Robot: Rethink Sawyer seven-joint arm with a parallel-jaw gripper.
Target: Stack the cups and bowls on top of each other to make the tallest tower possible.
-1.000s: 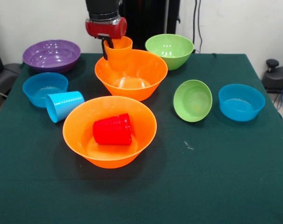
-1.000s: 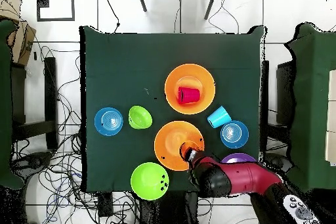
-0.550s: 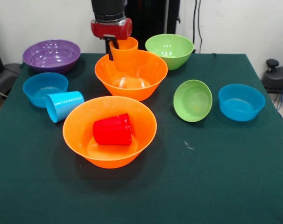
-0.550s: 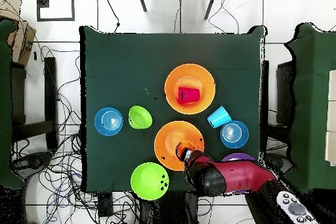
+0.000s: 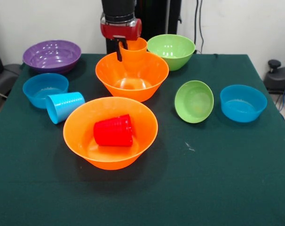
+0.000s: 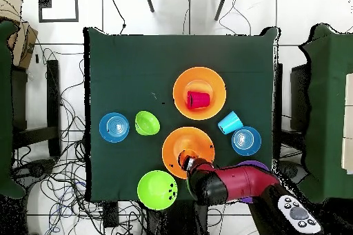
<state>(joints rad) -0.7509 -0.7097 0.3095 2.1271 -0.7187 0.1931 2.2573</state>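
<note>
My gripper (image 5: 123,51) is shut on the rim of the upright orange cup (image 5: 135,50) and holds it over the inside of one large orange bowl (image 5: 132,77). From above, the orange cup (image 6: 186,158) shows over that bowl's (image 6: 180,142) inside, with the arm covering the gripper. A second large orange bowl (image 5: 79,136) stands nearer, with the red cup (image 5: 113,130) lying on its side inside. The light blue cup (image 5: 65,106) lies on its side on the cloth to the left. No tower stands.
A purple bowl (image 5: 51,55) and a small blue bowl (image 5: 45,88) sit at the left. A large green bowl (image 5: 170,51) stands at the back. A small green bowl (image 5: 194,101), tilted, and another small blue bowl (image 5: 243,102) sit at the right.
In the front view the gripper has carried the orange cup to the right over the inside of the back orange bowl. The other cups and bowls stayed put.
</note>
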